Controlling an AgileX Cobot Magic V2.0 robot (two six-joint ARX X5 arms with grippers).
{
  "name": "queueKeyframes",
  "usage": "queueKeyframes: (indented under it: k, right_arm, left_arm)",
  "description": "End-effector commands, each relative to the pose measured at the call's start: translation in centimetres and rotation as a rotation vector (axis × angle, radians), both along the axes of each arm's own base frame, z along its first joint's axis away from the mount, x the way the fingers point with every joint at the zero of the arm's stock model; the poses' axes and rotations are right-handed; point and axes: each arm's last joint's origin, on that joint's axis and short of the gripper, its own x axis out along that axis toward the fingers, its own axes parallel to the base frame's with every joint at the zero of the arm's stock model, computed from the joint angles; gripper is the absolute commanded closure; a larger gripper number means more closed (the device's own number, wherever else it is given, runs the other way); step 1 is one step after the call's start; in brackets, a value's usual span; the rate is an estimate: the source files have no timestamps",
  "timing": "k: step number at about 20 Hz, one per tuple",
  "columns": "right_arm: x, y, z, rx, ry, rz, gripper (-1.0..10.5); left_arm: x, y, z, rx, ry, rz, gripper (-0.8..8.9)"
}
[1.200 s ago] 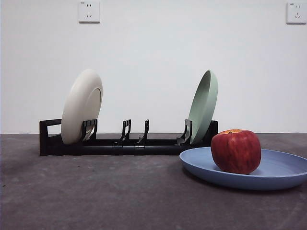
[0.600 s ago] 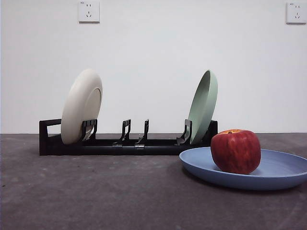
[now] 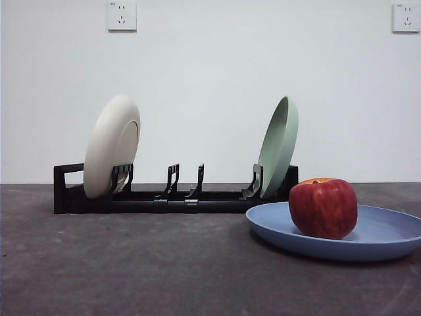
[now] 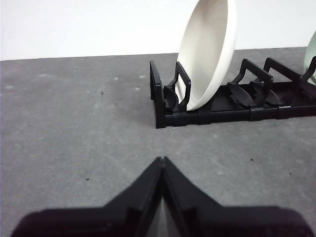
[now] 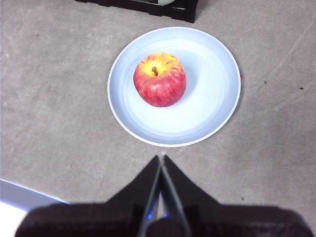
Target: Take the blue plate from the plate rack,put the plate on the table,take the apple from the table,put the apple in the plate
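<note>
The blue plate (image 3: 381,237) (image 5: 207,106) lies flat on the dark grey table (image 3: 131,263), just in front of the right end of the black plate rack (image 3: 171,197). On the plate sits the red apple (image 3: 323,207) (image 5: 160,79), upright with its stem up, left of the plate's centre. My right gripper (image 5: 161,159) is shut and empty, raised above the table on the near side of the plate. My left gripper (image 4: 162,160) is shut and empty too, low over the table before the rack's (image 4: 207,111) left end. Neither arm shows in the front view.
A cream-white plate (image 3: 112,146) (image 4: 207,52) stands in the rack's left slot and a pale green plate (image 3: 279,146) in its right slot. The middle holders (image 3: 186,182) hold nothing. A white wall with two sockets stands behind.
</note>
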Motion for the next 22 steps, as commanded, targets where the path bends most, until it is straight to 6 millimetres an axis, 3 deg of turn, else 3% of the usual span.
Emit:
queueKeyframes:
  k: [1,12,17,19,22]
  right_arm:
    - [0.0,0.0,0.0,0.004,-0.003,-0.007,9.5]
    - [0.0,0.0,0.1,0.004,-0.005,-0.007,9.5]
    - [0.0,-2.5,0.0,-0.109,-0.167,-0.132,9.5]
    - [0.1,-3.8,-1.1,-0.05,-0.269,-0.251,9.5]
    - [0.6,-5.4,-4.7,0.03,-0.478,-0.42,9.5]
  left_arm:
    - [0.1,0.0,-0.3,-0.017,0.01,-0.002,8.17]
    - [0.2,0.0,-0.5,-0.017,0.031,-0.002,8.17]
    - [0.2,0.0,-0.5,-0.017,0.031,-0.002,8.17]
    - [0.2,0.0,-0.5,-0.017,0.031,-0.002,8.17]
    - [0.2,0.0,-0.5,-0.017,0.031,-0.002,8.17]
